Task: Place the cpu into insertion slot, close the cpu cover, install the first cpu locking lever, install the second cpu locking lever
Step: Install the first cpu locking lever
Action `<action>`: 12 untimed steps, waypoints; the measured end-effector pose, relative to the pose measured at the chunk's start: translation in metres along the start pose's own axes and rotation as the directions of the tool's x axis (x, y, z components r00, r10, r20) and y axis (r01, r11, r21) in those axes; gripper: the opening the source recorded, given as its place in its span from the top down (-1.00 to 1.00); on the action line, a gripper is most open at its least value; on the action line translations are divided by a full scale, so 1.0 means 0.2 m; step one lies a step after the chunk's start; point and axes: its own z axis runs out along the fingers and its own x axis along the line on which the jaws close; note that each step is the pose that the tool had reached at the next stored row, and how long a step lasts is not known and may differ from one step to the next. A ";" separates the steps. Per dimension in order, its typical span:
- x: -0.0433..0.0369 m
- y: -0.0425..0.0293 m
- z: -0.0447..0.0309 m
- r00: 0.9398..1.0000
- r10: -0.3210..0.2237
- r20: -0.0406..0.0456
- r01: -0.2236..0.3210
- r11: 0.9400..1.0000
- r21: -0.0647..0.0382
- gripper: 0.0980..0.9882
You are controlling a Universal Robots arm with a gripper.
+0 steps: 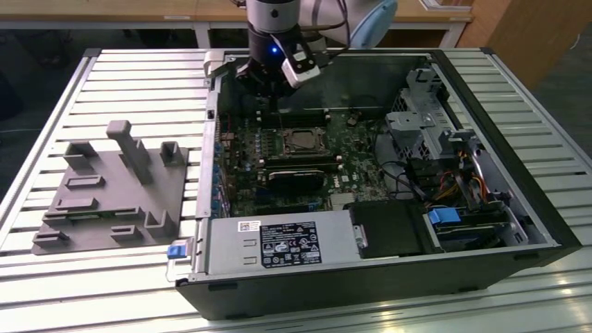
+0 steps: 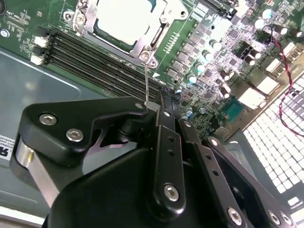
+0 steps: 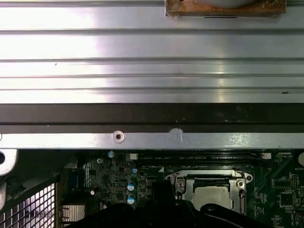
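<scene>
Pale matt metal cpu (image 2: pixel 124 19), shiny metal cpu cover (image 2: pixel 160 28), bare wire locking lever (image 2: pixel 146 80), glossy green circuit board (image 2: pixel 183 28), ribbed brushed-metal worktop (image 1: pixel 138 83)

The gripper (image 2: pixel 153 103) hangs close over the green motherboard (image 2: pixel 176 39), its black fingers (image 2: pixel 166 142) drawn together. A thin silvery locking lever (image 2: pixel 146 80) runs from their tips to the corner of the cpu cover (image 2: pixel 142 46). That cover lies flat, framing the pale cpu (image 2: pixel 124 18). Long black memory slots (image 2: pixel 95 59) run just beside the socket, between it and a grey metal panel (image 2: pixel 42 90). Past the capacitors (image 2: pixel 216 45), a red wire (image 2: pixel 284 57) trails over a perforated case wall (image 2: pixel 273 142).
</scene>
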 end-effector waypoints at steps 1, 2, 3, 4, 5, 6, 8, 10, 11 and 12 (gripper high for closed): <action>-0.004 0.000 0.001 1.000 0.000 0.000 0.000 1.000 0.000 0.95; -0.007 0.000 0.001 1.000 0.000 0.000 0.000 1.000 0.000 0.95; -0.012 0.000 0.002 1.000 0.000 0.000 0.000 1.000 0.000 0.95; -0.017 0.000 0.003 1.000 0.000 0.000 0.000 1.000 0.000 0.95; -0.020 0.000 0.004 1.000 0.000 0.000 0.000 1.000 0.000 0.95; -0.025 0.000 0.005 1.000 0.000 0.000 0.000 1.000 0.000 0.95; -0.042 0.001 0.006 1.000 0.000 0.000 0.000 1.000 0.000 0.95; -0.065 0.001 0.007 1.000 0.000 0.000 0.000 1.000 0.000 0.95; -0.080 0.002 0.008 1.000 0.000 0.000 0.000 1.000 0.000 0.95; -0.099 0.002 0.008 1.000 0.000 0.000 0.000 1.000 0.000 0.95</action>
